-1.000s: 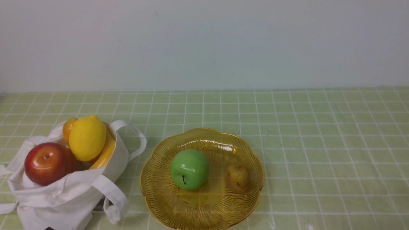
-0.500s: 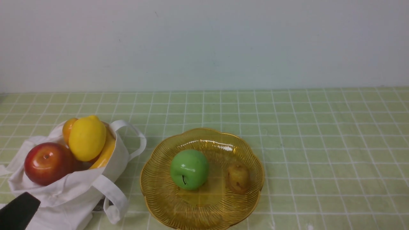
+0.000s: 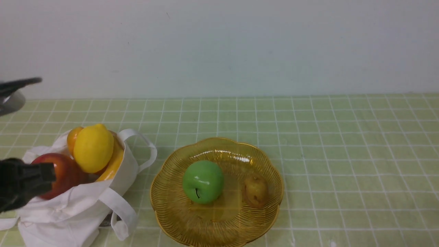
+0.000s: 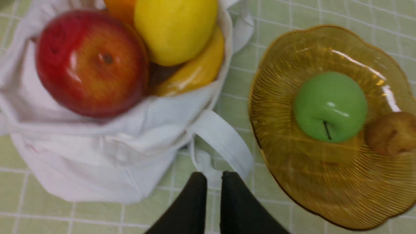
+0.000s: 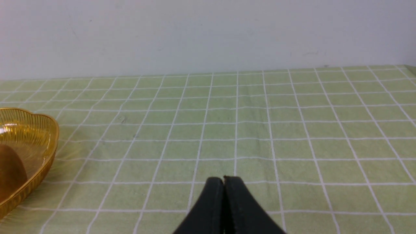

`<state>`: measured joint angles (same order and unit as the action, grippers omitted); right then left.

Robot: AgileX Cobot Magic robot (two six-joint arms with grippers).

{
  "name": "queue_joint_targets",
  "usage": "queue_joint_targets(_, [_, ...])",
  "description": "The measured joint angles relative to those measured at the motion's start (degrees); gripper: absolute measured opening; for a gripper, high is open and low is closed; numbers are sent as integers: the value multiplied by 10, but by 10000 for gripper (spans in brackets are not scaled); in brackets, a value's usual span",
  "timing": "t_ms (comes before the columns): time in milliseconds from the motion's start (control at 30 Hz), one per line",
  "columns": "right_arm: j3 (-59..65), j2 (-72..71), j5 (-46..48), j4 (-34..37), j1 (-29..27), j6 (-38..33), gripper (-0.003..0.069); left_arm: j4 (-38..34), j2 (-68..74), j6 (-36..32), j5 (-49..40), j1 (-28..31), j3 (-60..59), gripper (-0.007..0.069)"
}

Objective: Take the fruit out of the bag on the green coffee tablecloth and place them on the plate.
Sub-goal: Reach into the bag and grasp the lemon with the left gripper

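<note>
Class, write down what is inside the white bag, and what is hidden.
Inside the bag sit a red apple, a lemon, a banana under the lemon and an orange fruit behind it. The bag's own fabric hides its bottom and anything lying deeper.

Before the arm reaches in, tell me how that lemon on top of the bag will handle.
The lemon looks glossy and rounded, so it may slip in a narrow pinch. It rests high on the banana in the soft bag, so a nudge could well roll it out.
</note>
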<state>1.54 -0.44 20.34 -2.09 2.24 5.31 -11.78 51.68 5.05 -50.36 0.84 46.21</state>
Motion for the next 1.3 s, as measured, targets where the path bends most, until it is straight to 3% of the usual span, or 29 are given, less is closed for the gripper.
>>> queue_joint_targets(133, [0, 0, 0, 0, 0, 0, -15, 35, 82, 0, 0, 0, 54, 165])
queue_joint_targets(233, [0, 0, 0, 0, 0, 0, -15, 55, 163, -11, 0, 0, 111, 313])
queue_joint_targets(333, [0, 0, 0, 0, 0, 0, -15, 57, 209, -32, 1, -1, 142, 393])
queue_joint_targets(533, [0, 0, 0, 0, 0, 0, -15, 52, 327, -149, 12, -41, 207, 575])
queue_joint_targets(700, [0, 0, 0, 0, 0, 0, -15, 56, 384, -197, 28, -49, 230, 605])
queue_joint_targets(1300, [0, 0, 0, 0, 0, 0, -15, 118, 444, -207, 58, -49, 232, 582])
